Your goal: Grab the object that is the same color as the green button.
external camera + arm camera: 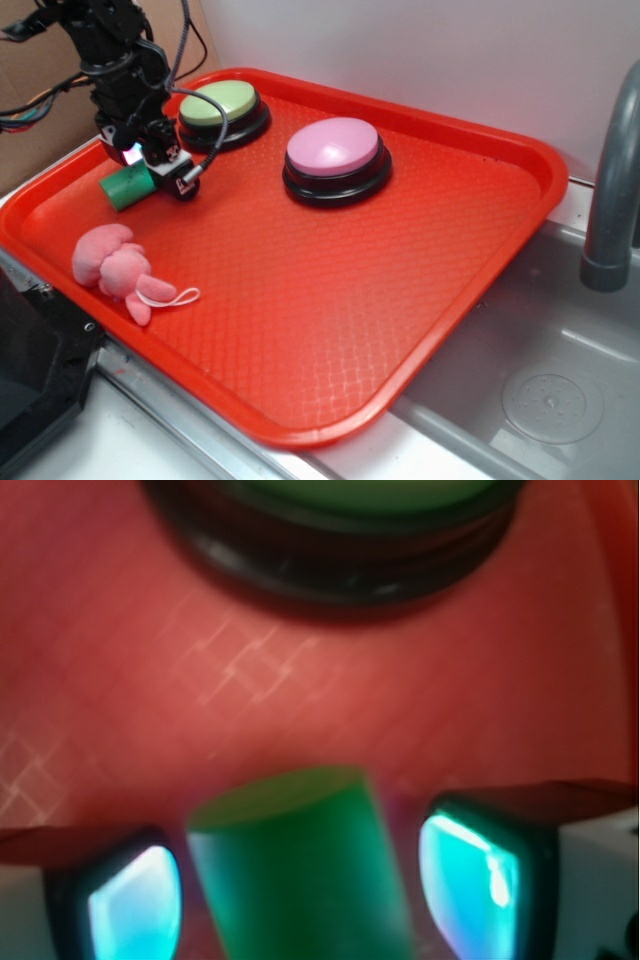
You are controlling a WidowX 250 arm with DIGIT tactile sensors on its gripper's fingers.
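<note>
The small green cylinder (300, 865) lies on its side near the left end of the red tray (400, 290), just in front of the green button (219, 103) and well apart from the pink button (334, 148) and the pink plush toy (115, 265). The gripper (150, 165) is down over it, and the wrist view shows its jaws open with the cylinder between the two pads (135, 905), a gap visible on each side, so nothing is held yet. The step in hand looks like the closing of the grasp. To do it well, the jaws should close slowly and evenly so both pads meet the curved wall together; the right gap seems a little wider than the left, so a slight shift to centre would help keep the roll from being nudged sideways. Being round, it could roll or squirt out if pinched off-centre. The jaws should sit low enough to catch its middle, yet not scrape the tray.
</note>
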